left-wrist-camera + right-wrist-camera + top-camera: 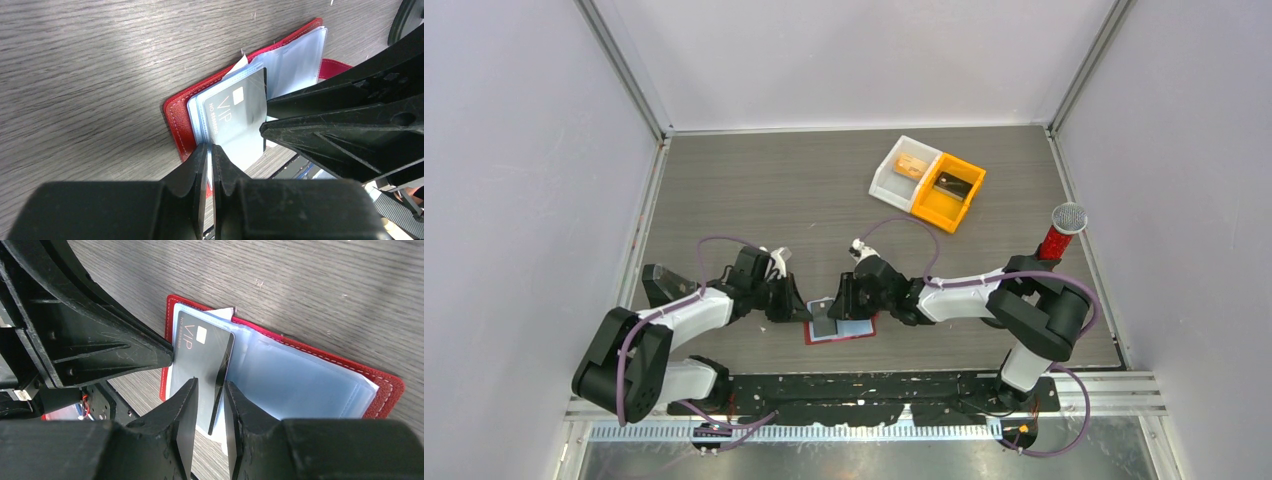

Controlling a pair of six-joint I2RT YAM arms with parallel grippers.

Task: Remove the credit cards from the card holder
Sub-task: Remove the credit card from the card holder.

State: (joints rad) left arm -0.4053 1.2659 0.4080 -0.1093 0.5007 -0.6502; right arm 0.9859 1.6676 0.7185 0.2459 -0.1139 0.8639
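Note:
The red card holder (856, 328) lies open on the table near the front edge, its pale blue sleeves up. A dark grey VIP card (200, 355) sticks up out of a sleeve at its left end. It also shows in the left wrist view (235, 115). My left gripper (210, 146) is shut on the sleeve edge of the card holder (175, 115). My right gripper (210, 382) straddles the card's right edge with a narrow gap on each side. An orange-tan card (912, 165) lies in the white bin.
A white bin (892, 180) and an orange bin (944, 210) stand side by side at the back right, the orange one holding a dark card (951, 184). A red-and-grey microphone (1062, 230) stands at the right. The two grippers are very close together over the card holder.

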